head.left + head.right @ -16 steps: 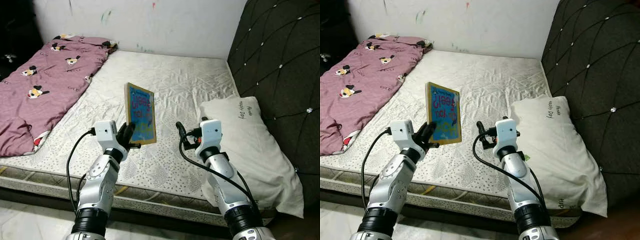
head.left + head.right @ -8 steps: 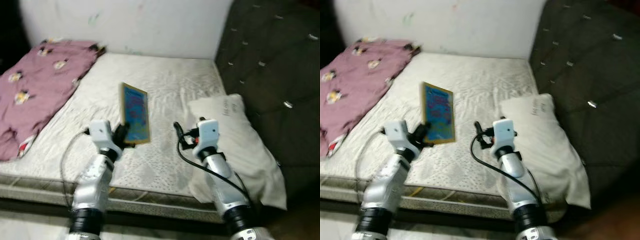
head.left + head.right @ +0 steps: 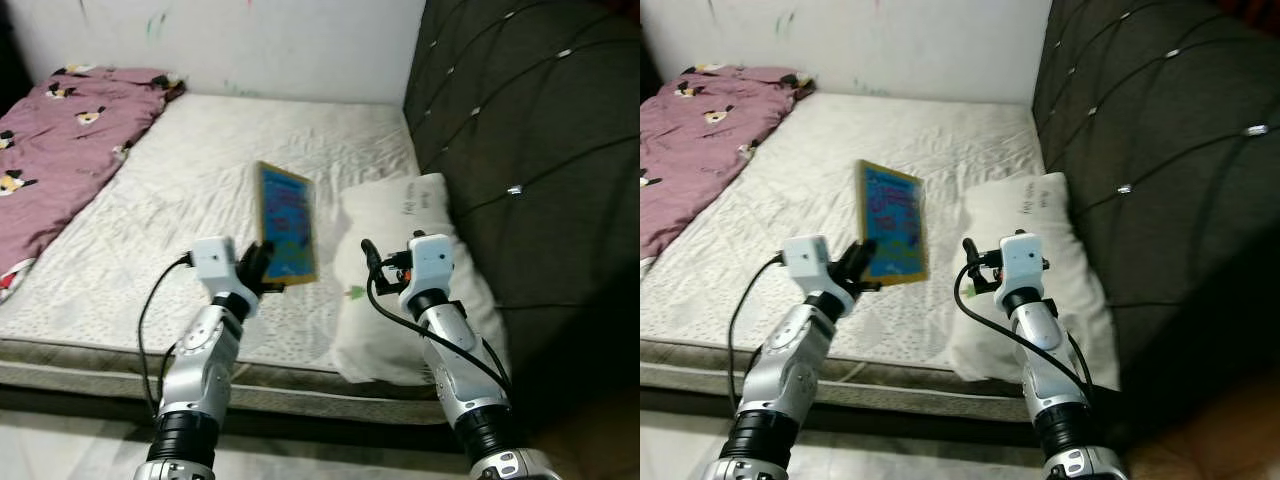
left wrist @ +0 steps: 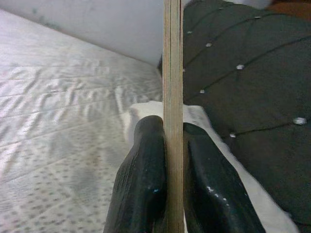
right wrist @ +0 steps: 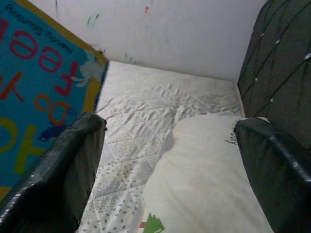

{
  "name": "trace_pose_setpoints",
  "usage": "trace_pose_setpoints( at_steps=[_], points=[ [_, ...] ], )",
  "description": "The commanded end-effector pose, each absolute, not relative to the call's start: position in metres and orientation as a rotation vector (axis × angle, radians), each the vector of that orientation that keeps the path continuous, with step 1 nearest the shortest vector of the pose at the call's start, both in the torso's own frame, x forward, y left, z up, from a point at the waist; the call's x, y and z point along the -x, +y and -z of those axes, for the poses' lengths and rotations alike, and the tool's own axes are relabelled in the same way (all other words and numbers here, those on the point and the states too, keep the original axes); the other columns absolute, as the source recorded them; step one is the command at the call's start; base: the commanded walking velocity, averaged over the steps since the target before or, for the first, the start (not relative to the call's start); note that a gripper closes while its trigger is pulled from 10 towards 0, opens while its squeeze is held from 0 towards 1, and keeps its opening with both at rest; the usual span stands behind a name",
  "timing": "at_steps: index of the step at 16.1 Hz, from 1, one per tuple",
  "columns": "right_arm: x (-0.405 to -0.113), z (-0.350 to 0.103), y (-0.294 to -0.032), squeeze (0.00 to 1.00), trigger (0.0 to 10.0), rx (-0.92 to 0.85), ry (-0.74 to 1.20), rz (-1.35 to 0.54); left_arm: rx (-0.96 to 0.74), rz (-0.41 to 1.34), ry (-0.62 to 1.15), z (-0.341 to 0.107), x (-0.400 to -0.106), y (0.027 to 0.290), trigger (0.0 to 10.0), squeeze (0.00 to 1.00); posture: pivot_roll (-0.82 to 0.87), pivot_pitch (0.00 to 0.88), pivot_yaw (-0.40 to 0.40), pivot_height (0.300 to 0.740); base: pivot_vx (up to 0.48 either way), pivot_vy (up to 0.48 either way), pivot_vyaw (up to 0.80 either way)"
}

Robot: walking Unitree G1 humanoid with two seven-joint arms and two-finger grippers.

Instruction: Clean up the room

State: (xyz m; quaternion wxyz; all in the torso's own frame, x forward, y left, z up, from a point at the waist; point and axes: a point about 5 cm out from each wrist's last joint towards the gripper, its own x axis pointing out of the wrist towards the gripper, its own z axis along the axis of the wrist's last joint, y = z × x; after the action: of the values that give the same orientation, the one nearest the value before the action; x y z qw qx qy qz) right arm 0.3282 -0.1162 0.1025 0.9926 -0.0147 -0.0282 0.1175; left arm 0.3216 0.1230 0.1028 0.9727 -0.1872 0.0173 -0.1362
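A thin blue picture book (image 3: 287, 223) with a yellow border stands upright above the bed's near side, and my left gripper (image 3: 262, 272) is shut on its lower edge. In the left wrist view the book's edge (image 4: 173, 97) is pinched between the two black fingers (image 4: 143, 189). My right gripper (image 3: 372, 262) is raised beside the book, open, with nothing in it, over the white pillow (image 3: 400, 270). In the right wrist view the book's cover (image 5: 39, 87) shows past one finger (image 5: 58, 174).
The bare white mattress (image 3: 180, 200) stretches ahead. A maroon blanket (image 3: 60, 140) with cartoon prints lies at its far left. A dark tufted headboard (image 3: 520, 140) rises on the right, a white wall (image 3: 250, 40) behind. Pale floor (image 3: 60, 440) lies below the bed's edge.
The camera has swung right: the headboard takes up more of the picture and the blanket has slid left. Both arms hold the same pose, the book still gripped.
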Motion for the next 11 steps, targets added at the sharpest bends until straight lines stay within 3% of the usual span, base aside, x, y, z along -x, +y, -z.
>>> trace_pose_setpoints(
  at_steps=[1,6,11],
  points=[
    [-0.3293,-0.1036,-0.1112,0.00,10.0,0.025,-0.054,-0.251,0.371,0.269,0.008,-0.1098,-0.3254,0.1281,10.0,0.00,-0.01,0.000,-0.018,0.740,0.000,0.000,0.00],
    [-0.3290,-0.1032,-0.1113,0.00,10.0,0.021,-0.053,-0.253,0.384,0.269,0.005,-0.1100,-0.3253,0.1278,10.0,0.00,-0.01,0.000,-0.019,0.740,0.000,0.000,0.00],
    [-0.3291,-0.1029,-0.1115,0.00,10.0,0.015,-0.051,-0.253,0.391,0.272,0.012,-0.1092,-0.3256,0.1277,10.0,0.00,-0.01,0.000,-0.020,0.740,0.000,0.438,0.00]
  ],
)
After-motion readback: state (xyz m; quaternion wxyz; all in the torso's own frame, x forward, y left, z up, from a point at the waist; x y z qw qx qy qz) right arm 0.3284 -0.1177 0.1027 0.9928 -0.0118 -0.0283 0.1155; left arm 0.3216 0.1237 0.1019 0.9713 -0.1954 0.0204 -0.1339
